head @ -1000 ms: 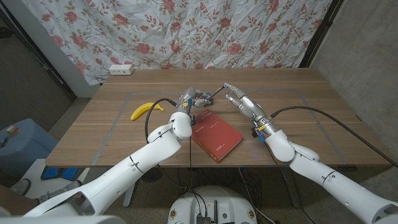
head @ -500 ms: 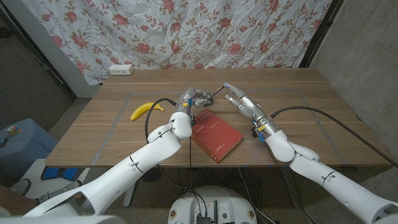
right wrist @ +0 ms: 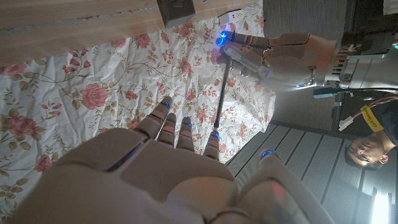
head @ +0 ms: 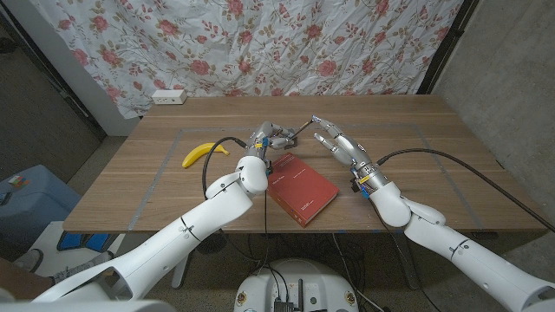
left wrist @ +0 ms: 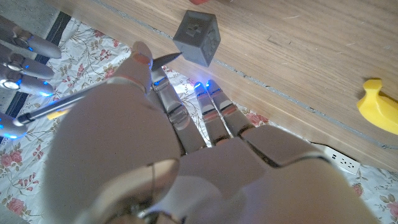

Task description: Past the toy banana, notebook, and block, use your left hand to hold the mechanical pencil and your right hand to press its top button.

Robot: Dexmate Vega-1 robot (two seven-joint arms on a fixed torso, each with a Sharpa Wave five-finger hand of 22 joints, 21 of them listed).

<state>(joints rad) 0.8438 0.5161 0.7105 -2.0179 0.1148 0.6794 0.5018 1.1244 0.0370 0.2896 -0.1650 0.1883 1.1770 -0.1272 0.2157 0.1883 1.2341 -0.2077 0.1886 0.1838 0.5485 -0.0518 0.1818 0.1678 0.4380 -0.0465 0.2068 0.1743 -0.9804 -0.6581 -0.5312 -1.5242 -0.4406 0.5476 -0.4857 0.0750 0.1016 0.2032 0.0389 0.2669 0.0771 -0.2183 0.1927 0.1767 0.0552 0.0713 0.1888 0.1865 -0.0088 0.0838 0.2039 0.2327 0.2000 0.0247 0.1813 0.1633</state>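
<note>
Pencil (head: 301, 130): raised over the table's (head: 416, 165) far middle, gripped by the left hand (head: 270, 137), top end pointing at the right hand (head: 334, 139)
Left hand: clenched on the pencil
Right hand: fingers spread, grasping nothing, one fingertip at the pencil's top
Notebook (head: 301, 188): red, lying between both arms
Banana (head: 201, 152): left of the left hand
Block (left wrist: 197, 38): grey, near the left hand

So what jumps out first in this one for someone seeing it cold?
Probably the two hands meeting over the middle of the table: the left hand holds the mechanical pencil up off the wood, and the right hand has a fingertip at its end. Next is the red notebook near the front edge, then the yellow toy banana to its left.
</note>
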